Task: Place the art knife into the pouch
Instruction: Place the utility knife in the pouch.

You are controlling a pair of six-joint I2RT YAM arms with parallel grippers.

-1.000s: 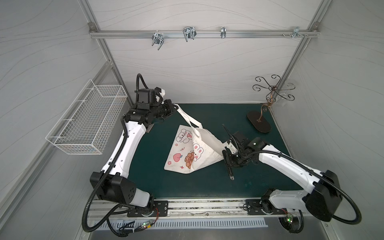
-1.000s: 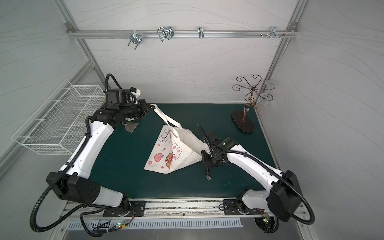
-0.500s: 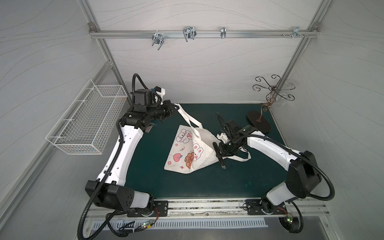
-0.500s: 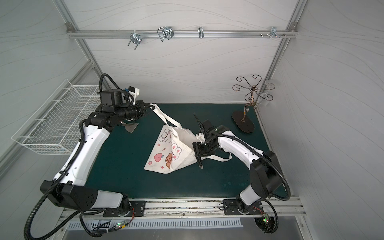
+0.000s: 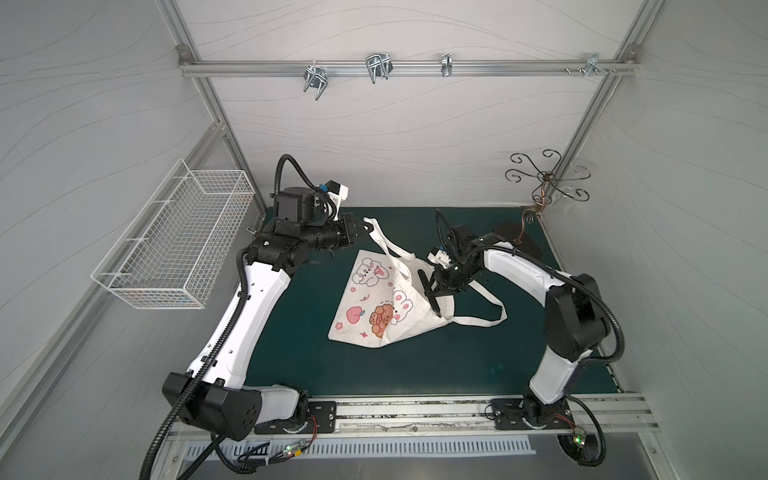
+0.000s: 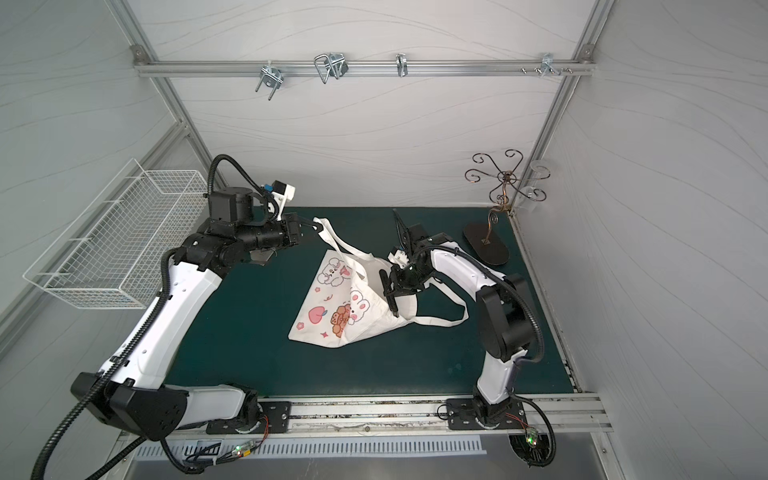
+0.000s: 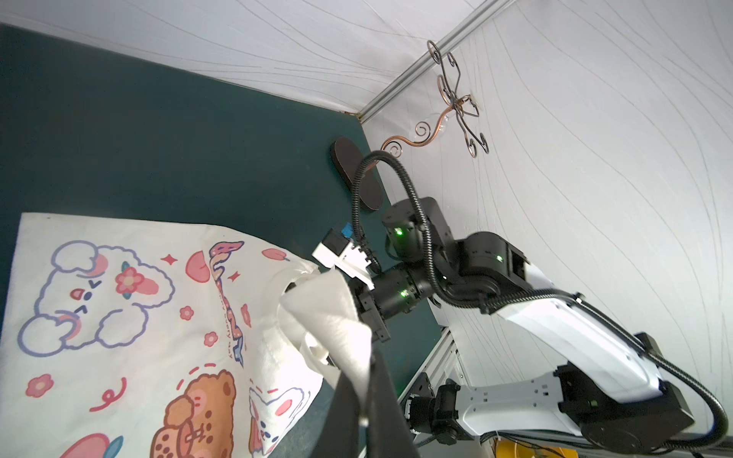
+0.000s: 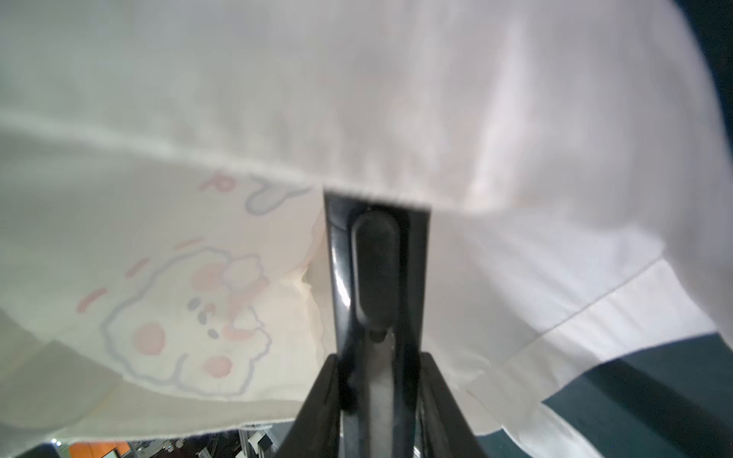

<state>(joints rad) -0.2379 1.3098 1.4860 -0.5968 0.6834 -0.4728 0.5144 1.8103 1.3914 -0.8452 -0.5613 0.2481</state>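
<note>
With the right gripper (image 5: 432, 291), gripping the black art knife (image 5: 435, 306) near its middle, jaws set narrow around the handle. Holding it slanted over the open-side edge of the pouch (image 5: 374, 299), lower tip close to the corner with the loose strap (image 5: 478, 322); touching the cloth or not, impossible to tell from the top views. Showing, in the right wrist view, the art knife between two dark fingers (image 8: 317, 404), far end disappearing behind a cloth hem; not clear whether already inside the pouch. With the left gripper (image 5: 365, 226), fully closed, pinching the other strap (image 5: 388, 245) and holding it raised toward the far left corner, so pulling that edge of the pouch up from the green mat (image 5: 291, 332). Lying printed side up, bunnies, bear and peach showing.
</note>
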